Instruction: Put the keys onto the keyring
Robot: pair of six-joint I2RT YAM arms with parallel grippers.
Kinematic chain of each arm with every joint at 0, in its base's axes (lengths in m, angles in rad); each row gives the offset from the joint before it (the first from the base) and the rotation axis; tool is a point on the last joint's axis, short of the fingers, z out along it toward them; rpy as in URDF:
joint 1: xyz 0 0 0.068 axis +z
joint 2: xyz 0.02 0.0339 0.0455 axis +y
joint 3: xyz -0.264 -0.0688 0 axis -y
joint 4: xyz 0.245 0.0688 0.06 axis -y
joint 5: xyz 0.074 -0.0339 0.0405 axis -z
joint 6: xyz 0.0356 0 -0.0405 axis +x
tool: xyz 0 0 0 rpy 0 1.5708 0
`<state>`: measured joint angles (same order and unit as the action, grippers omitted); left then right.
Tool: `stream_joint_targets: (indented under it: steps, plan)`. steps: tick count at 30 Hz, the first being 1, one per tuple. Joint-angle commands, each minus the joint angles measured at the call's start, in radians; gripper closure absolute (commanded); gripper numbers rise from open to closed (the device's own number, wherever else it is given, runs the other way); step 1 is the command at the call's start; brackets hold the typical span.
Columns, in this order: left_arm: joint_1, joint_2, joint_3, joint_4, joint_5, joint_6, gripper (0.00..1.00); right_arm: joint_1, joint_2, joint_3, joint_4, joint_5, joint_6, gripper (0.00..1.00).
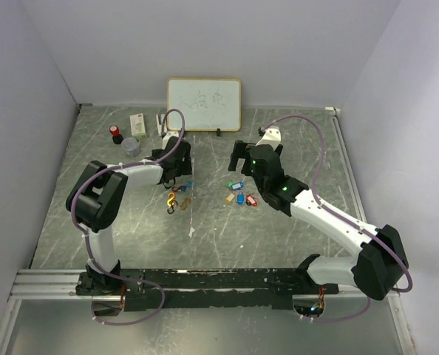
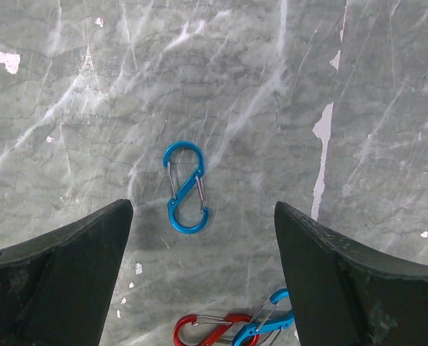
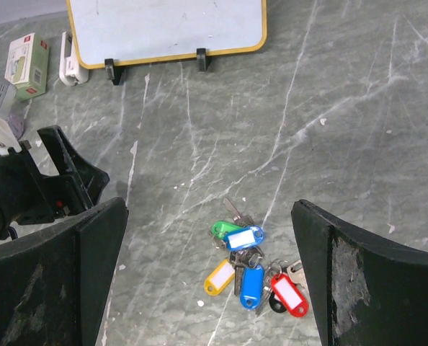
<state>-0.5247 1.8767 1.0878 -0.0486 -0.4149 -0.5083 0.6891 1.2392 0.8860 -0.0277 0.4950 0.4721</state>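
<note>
Coloured keys (image 3: 251, 282) lie heaped on the worktop (image 3: 344, 108), none yet threaded. Right gripper (image 3: 208, 209) hangs spread above them; left gripper (image 2: 202, 213) hangs spread over a blue clip (image 2: 186, 187). Nothing is held; all attaching is left to do.

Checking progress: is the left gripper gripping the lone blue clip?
No, that blue clip lies on the table, apart from the open left gripper.

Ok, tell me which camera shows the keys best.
The right wrist view: the keys lie large in frame, each coloured tag distinct. The top external view shows them only as small specks; the left wrist view shows only clips, no keys.
</note>
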Motion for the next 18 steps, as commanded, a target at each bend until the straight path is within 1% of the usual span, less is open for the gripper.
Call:
stream_joint_targets:
  steps: [1, 14, 18]
  plan:
    - [0.016, 0.018, 0.017, 0.050, 0.009, 0.020, 0.09, -0.007, -0.007, -0.013, 0.011, 0.022, -0.001, 0.00]
    - [0.038, 0.049, 0.019, 0.073, 0.047, 0.029, 0.14, -0.010, 0.007, -0.004, 0.015, 0.022, -0.002, 0.00]
    - [0.038, 0.055, 0.020, 0.073, 0.046, 0.034, 0.20, -0.009, 0.008, -0.002, 0.017, 0.024, -0.002, 0.00]
